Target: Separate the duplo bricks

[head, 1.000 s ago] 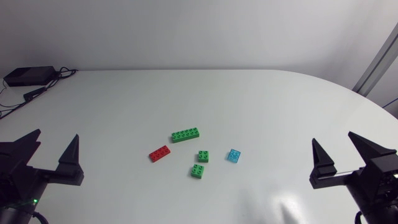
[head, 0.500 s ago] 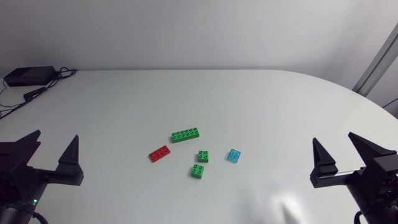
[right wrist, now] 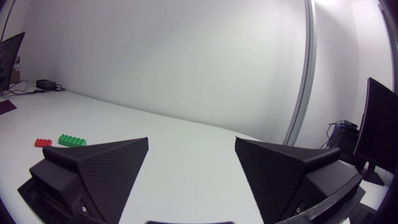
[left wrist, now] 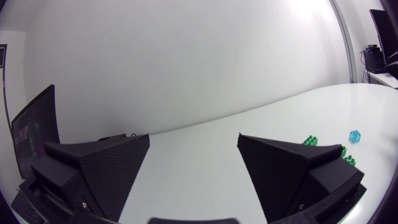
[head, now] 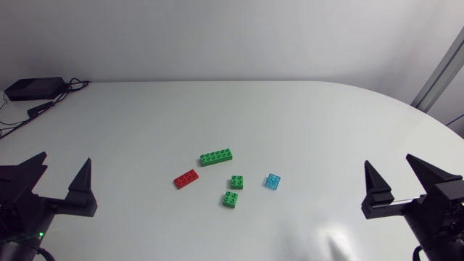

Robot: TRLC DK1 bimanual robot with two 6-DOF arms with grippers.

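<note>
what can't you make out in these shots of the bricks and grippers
- Left wrist view: the red brick does not show, probably behind a finger of the left gripper.
- Right wrist view: the blue brick and the two small green bricks do not show, probably behind a finger of the right gripper.

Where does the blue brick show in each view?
Head view: blue brick, right of the small green bricks.
Left wrist view: blue brick off to the right of the left gripper, beyond green bricks.
Right wrist view: not visible.
Landmark: long green brick, head and right wrist views.
</note>
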